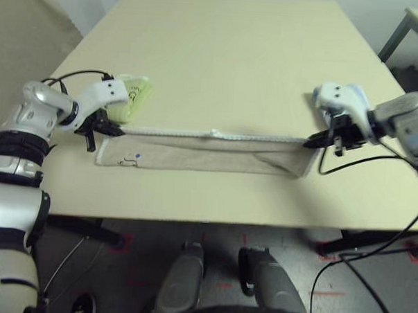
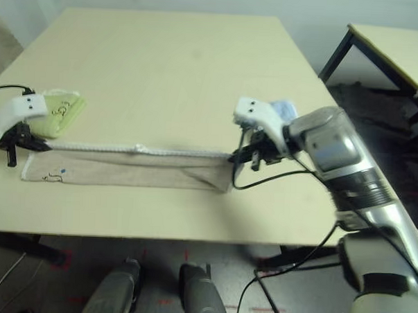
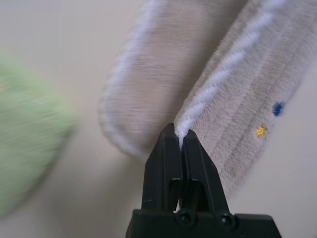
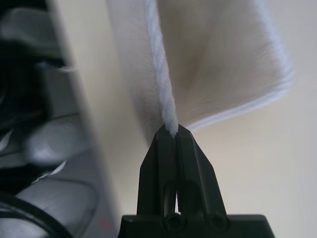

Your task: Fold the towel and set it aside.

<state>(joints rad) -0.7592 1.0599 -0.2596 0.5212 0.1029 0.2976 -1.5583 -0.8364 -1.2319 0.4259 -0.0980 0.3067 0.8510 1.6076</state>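
So here's the count: three towels, one table point(image 1: 220, 53), two claws, both mine. The one that matters is the beige towel point(image 1: 202, 156), lying along the near edge of the table as a long, low strip. Its upper edge, the white stitched edging point(image 1: 196, 134), is lifted and stretched between my two claws, while the lower layer rests flat on the tabletop.

My left gripper point(image 3: 179, 133) is pinched tight on the white edging at the towel's left corner, fingers pressed together with the cord squeezed between the tips. My right gripper point(image 4: 172, 130) does the same at the right corner, clamped on the cord there.

Other towels: one light green towel point(image 1: 132, 98) folded on the table just behind my left claw, and a light blue towel point(image 2: 284, 106) peeking out behind my right wrist, mostly hidden by the arm.

Markings: a small embroidered logo point(image 1: 130, 160) near the towel's left end, a dark squiggle I can't read. There's one blue dot point(image 3: 278, 108) and one yellow dot point(image 3: 260, 131) stitched there too. The green towel has some dark embroidery, also unreadable.
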